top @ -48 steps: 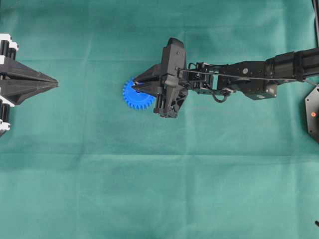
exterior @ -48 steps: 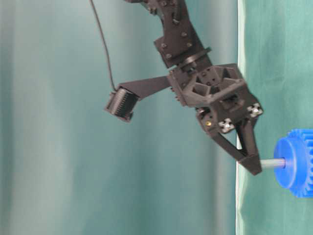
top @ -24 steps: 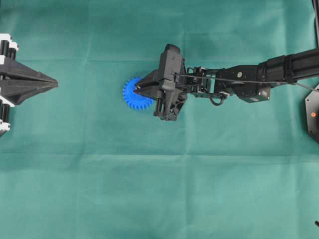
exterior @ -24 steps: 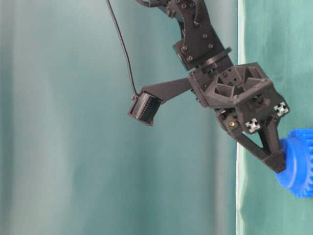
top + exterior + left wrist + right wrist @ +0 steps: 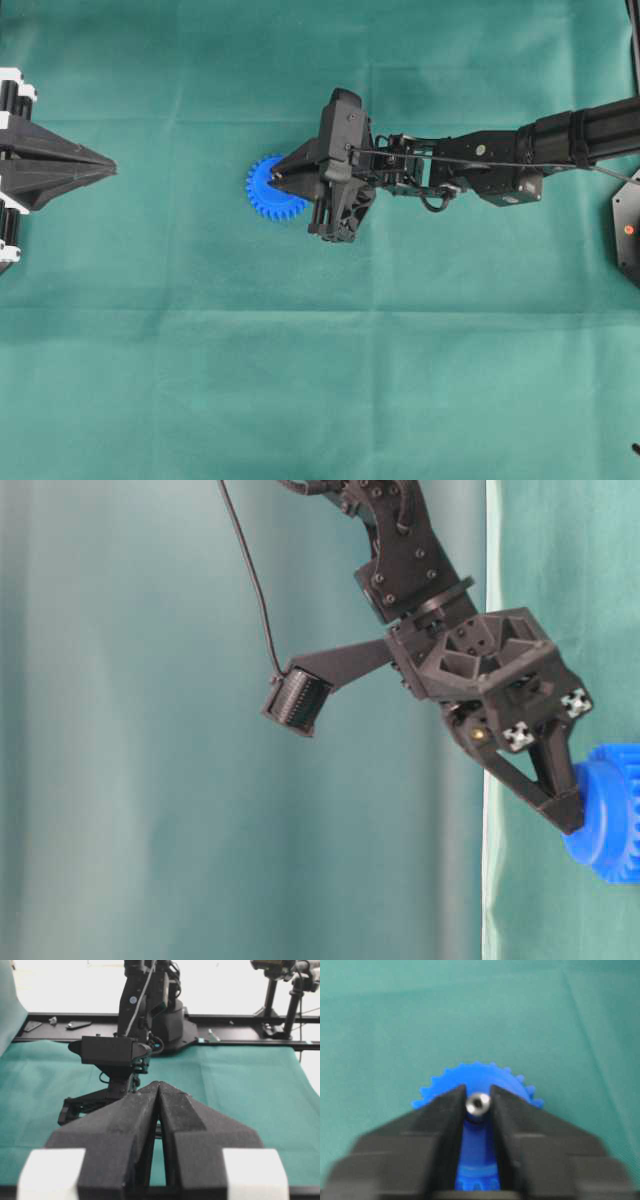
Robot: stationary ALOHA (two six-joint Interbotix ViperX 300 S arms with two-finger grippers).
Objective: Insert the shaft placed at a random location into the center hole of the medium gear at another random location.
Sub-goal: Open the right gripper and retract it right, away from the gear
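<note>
Shaft (image 5: 478,1105) insertion is judged to be at the release step: the pin's shiny end is seen between the fingertips of the right gripper (image 5: 478,1108), whose jaws stand narrowly parted beside it, directly over the hub of the medium gear (image 5: 268,187), into which the pin appears sunk. A straight withdrawal away from the gear is called for next, without dragging the pin. The left gripper (image 5: 159,1110) is parked closed, well apart from the gear, on green cloth (image 5: 320,380).
</note>
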